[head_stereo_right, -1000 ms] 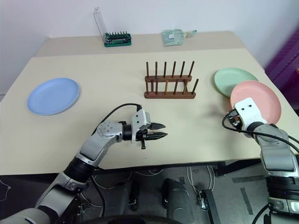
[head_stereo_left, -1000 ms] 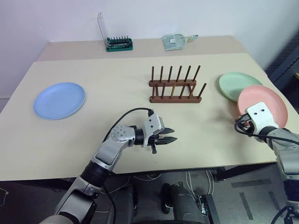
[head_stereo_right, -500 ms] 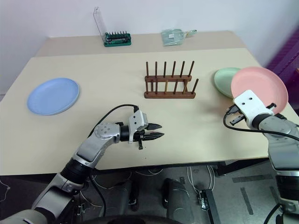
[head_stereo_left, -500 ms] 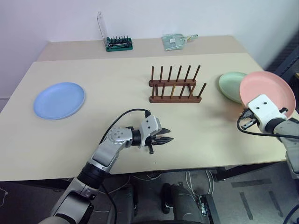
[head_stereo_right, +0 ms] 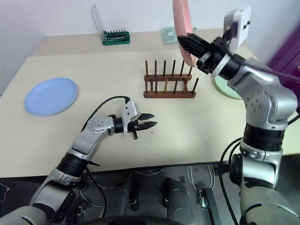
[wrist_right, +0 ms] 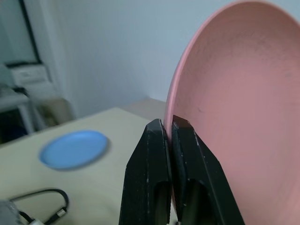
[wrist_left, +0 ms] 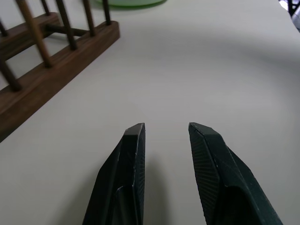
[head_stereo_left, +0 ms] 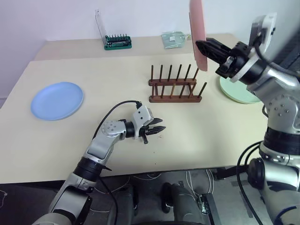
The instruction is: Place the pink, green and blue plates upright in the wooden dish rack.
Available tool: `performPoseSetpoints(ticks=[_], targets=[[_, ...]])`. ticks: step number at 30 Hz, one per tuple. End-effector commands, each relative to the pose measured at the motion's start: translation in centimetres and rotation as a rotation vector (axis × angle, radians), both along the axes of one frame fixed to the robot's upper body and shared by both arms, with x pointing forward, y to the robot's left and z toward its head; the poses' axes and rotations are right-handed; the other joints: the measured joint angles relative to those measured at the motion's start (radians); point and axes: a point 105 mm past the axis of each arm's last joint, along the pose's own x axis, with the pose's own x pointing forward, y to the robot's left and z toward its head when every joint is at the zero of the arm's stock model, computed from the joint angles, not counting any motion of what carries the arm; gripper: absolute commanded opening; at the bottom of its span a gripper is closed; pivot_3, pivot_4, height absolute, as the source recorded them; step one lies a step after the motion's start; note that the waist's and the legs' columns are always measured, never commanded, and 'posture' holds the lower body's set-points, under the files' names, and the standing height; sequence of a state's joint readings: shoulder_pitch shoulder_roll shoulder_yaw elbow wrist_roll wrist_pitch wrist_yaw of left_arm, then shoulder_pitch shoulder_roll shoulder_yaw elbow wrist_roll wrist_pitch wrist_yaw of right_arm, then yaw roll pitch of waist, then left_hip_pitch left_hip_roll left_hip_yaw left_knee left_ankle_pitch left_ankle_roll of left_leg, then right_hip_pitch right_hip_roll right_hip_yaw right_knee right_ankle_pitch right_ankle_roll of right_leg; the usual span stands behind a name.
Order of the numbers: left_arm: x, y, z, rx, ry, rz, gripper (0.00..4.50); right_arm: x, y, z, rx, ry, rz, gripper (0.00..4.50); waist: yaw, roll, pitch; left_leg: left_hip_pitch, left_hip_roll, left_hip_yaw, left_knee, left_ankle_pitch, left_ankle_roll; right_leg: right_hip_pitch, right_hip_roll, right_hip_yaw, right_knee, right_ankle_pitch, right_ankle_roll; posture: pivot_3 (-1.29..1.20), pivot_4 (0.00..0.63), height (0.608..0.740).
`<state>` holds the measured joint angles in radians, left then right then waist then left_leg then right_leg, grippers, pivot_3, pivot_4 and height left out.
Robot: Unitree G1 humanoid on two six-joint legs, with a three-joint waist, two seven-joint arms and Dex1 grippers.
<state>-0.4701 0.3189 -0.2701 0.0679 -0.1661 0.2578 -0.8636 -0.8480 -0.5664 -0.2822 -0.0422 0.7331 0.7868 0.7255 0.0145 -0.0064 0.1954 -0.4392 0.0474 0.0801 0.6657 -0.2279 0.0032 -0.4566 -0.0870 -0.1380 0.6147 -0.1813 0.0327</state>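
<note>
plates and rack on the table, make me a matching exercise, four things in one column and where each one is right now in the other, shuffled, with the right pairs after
Things:
1. pink plate
2. green plate
3. blue plate
4. wooden dish rack

Places:
A. flat on the table toward its left end
B. mid-table, no plate in its slots
C. held on edge in the air by the right gripper, above the rack
D. flat on the table to the right of the rack, partly behind the right arm

Pairs: 1-C, 2-D, 3-A, 4-B
</note>
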Motion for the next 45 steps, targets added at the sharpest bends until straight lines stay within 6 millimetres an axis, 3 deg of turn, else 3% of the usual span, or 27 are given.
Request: performPoseSetpoints(ticks=[1, 16, 19, 24, 28, 33, 35, 39, 42, 45], targets=[[-0.4, 0.3, 1.4, -0.047, -0.034, 0.013, 1.47, 0.8, -1.0, 0.2, 0.031, 0.022, 0.002, 0.03, 0.000, 0.000, 0.000, -0.001, 0.000, 0.000, 0.001, 0.000, 0.000, -0.002, 0.000, 0.000, 0.001, 0.000, 0.000, 0.00, 0.150, 0.730], [-0.7, 0.6, 1.6, -0.047, -0.030, 0.028, 1.47, 5.4, -4.4, -2.2, 0.269, 0.280, -0.034, 0.03, -0.002, 0.001, 0.000, -0.002, 0.000, 0.004, 0.001, 0.000, 0.000, -0.005, 0.003, 0.000, 0.004, 0.001, 0.000, 0.00, 0.150, 0.730], [-0.7, 0.6, 1.6, -0.045, -0.032, 0.027, 1.47, 5.6, -4.9, -2.5, 0.280, 0.277, -0.039, 0.95, -0.002, 0.001, 0.000, -0.002, 0.000, 0.004, 0.001, 0.000, 0.000, -0.005, 0.003, 0.001, 0.004, 0.001, 0.000, 0.00, 0.150, 0.730], [-0.8, 0.7, 1.5, -0.038, -0.030, 0.027, 1.47, 6.1, -6.0, -2.1, 0.199, 0.173, -0.169, 3.34, -0.002, 0.001, 0.000, -0.002, 0.000, 0.004, 0.001, 0.000, 0.000, -0.005, 0.003, 0.001, 0.004, 0.001, 0.000, 0.00, 0.150, 0.730], [-0.9, 0.7, 1.5, -0.035, -0.029, 0.025, 1.47, 6.0, -7.5, -1.3, 0.132, 0.071, -0.273, 3.34, -0.002, 0.001, 0.000, -0.002, 0.000, 0.004, 0.001, 0.000, 0.000, -0.005, 0.003, 0.001, 0.004, 0.001, 0.000, 0.00, 0.150, 0.730], [-0.8, 0.7, 1.6, -0.032, -0.034, 0.027, 1.47, 4.7, -11.7, 0.5, 0.102, -0.044, -0.433, 3.34, 0.000, 0.001, 0.000, -0.003, 0.000, 0.004, 0.001, 0.000, 0.000, -0.005, 0.003, 0.001, 0.004, 0.001, 0.000, 0.00, 0.150, 0.730], [-0.8, 0.7, 1.5, -0.031, -0.035, 0.028, 1.47, 4.4, -13.1, -0.8, -0.042, -0.045, -0.516, 3.34, 0.002, 0.001, 0.000, -0.003, 0.000, 0.005, 0.001, 0.000, 0.000, -0.005, 0.003, 0.001, 0.003, 0.001, 0.000, 0.00, 0.150, 0.730], [-0.9, 0.6, 1.4, -0.031, -0.030, 0.017, 1.47, 3.7, -13.7, -7.7, -0.563, 0.009, -0.521, 3.34, -0.003, 0.001, -0.001, -0.002, 0.000, 0.004, 0.001, 0.000, 0.000, -0.003, 0.003, 0.001, 0.002, 0.001, 0.001, 0.00, 0.150, 0.730], [-0.9, 0.4, 1.4, -0.031, -0.031, 0.012, 1.47, 4.2, -15.4, -12.0, -0.808, 0.083, -0.578, 3.34, -0.015, 0.002, -0.001, 0.000, 0.000, 0.004, 0.001, 0.000, 0.000, -0.004, 0.004, 0.003, 0.003, 0.001, 0.000, 0.00, 0.150, 0.730], [-0.8, 0.1, 1.5, -0.030, -0.037, 0.004, 1.47, 4.8, -16.3, -14.1, -0.926, 0.102, -0.611, 3.34, -0.016, 0.002, -0.001, 0.001, 0.000, 0.005, 0.001, 0.000, 0.000, -0.005, 0.005, 0.003, 0.005, 0.001, 0.000, 0.00, 0.150, 0.730]])
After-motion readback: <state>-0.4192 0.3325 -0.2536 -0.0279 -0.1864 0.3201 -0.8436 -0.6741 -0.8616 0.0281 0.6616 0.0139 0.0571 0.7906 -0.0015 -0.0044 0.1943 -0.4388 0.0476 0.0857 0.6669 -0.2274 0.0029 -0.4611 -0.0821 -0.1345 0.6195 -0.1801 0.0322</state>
